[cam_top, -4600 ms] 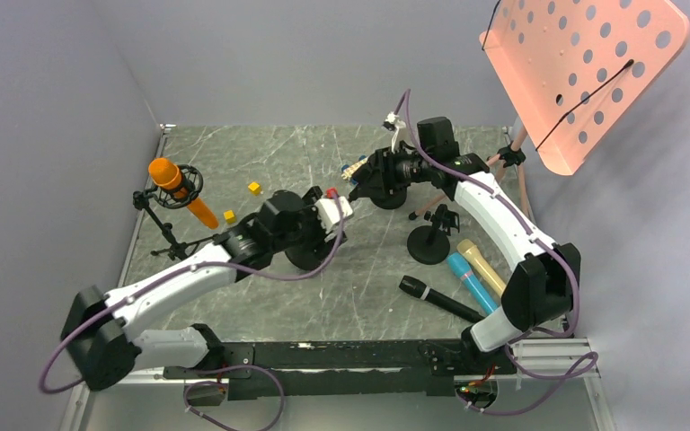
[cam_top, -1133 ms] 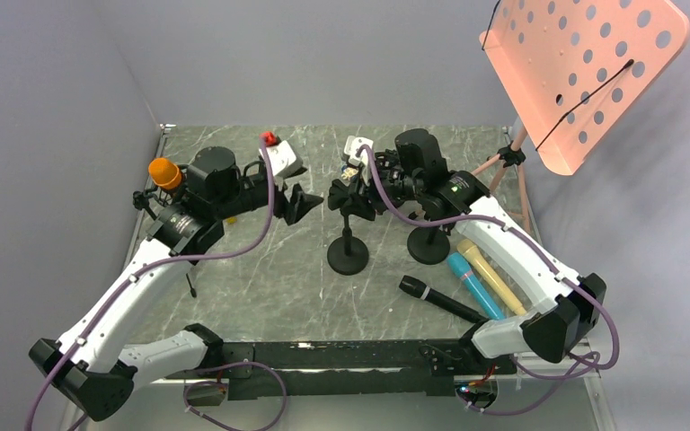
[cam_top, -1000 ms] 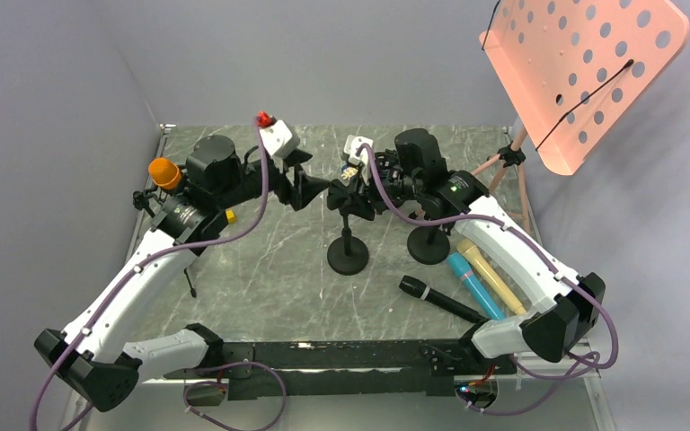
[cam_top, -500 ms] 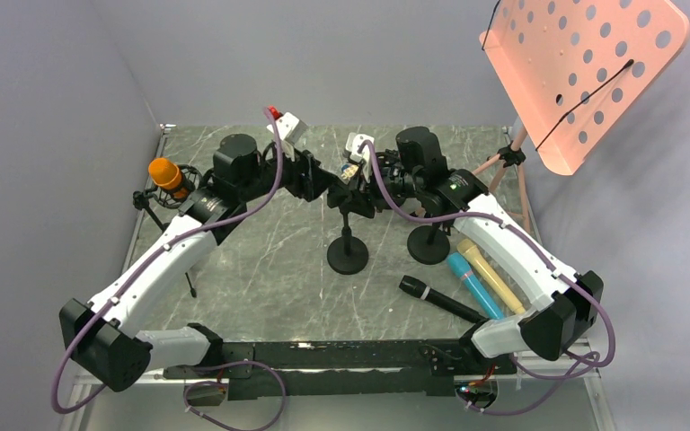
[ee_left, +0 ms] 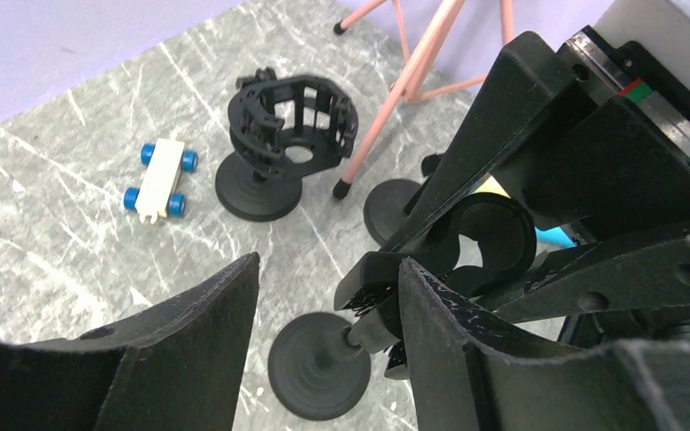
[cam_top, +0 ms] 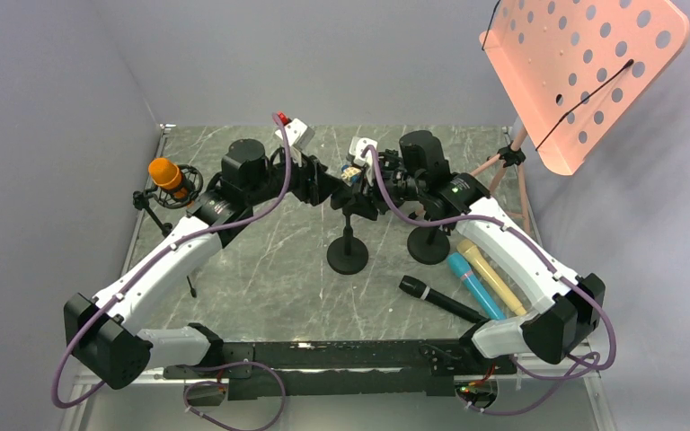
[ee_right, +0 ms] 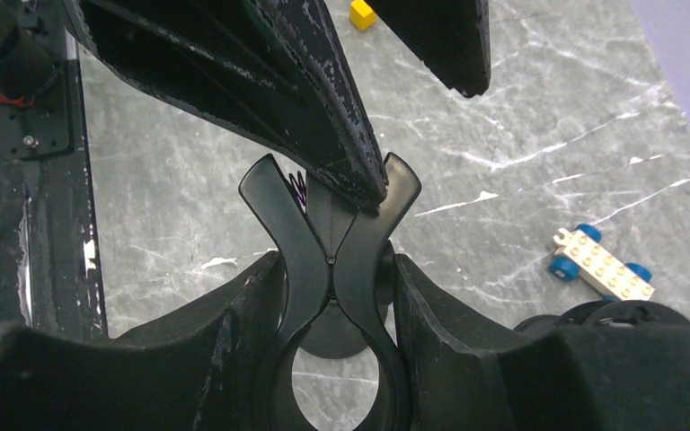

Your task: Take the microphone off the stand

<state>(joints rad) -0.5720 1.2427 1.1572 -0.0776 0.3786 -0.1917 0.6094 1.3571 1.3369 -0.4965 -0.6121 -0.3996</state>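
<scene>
Atop the stand, right jaws tight on its clip — left jaws wide apart.

Bright, even light — soft shadows, wrist views sharp throughout

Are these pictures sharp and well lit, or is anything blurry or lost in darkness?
Top external view: soft, even light, faint shadows on the table, nothing blurred. Left wrist view: toy car crisp; the left gripper's fingers are near-featureless black. Right wrist view: the stand clip catches a sheen between the right gripper's dark fingers.
</scene>
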